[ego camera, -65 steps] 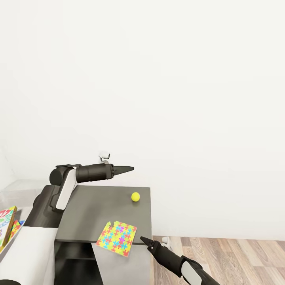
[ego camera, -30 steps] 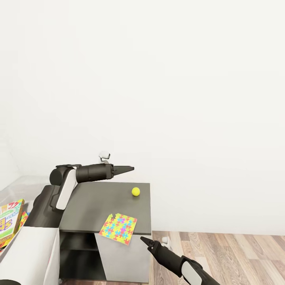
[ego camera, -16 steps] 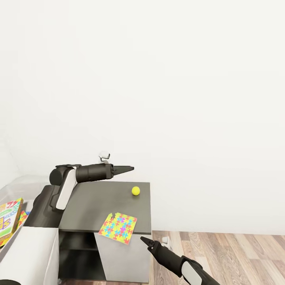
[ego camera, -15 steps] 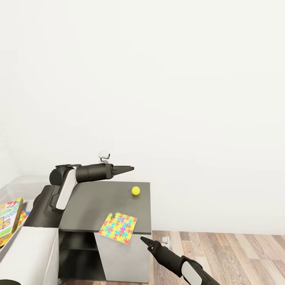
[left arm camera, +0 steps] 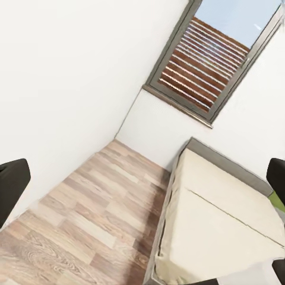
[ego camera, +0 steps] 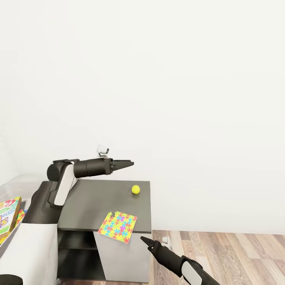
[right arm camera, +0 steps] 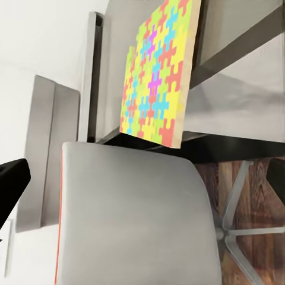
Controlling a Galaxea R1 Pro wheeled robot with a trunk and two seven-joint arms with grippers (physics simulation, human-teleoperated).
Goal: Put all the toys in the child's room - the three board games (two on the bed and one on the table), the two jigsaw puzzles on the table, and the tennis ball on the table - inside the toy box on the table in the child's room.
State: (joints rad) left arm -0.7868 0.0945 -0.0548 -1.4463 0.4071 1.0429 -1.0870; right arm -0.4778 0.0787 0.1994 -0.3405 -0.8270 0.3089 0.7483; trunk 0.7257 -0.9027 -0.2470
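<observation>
Presently in hand: picking up a jigsaw puzzle (ego camera: 118,227) with the right end effector (ego camera: 144,240), as I judge it.
Puzzle position: flat on the dark lower section of the counter (ego camera: 91,202), at its near edge, with the near corner jutting out past the edge.
Right end effector: released, nothing between the fingers; it sits just off the near right of the puzzle and lower than the counter top. Its wrist view looks up along the puzzle's overhang (right arm camera: 157,71), with a grey chair beyond it.
Left end effector: released and carrying nothing (ego camera: 122,163), held above the far side of the counter; its wrist view looks out toward the bed (left arm camera: 219,219).
Tennis ball: on the far right part of the dark section (ego camera: 135,189), well apart from the puzzle.
Toy box: its translucent rim shows at the far left (ego camera: 16,182), with a board game (ego camera: 8,211) seemingly leaning inside.
How to do it well: rise to the level of the overhang, put one finger above and one below the jutting corner, and clench well in from the edge so the thin sheet does not pivot.
Watch for: pushing the puzzle farther onto the counter, which would lose the overhang.
Carry: keep it level, travel left, and release low inside the box.
</observation>
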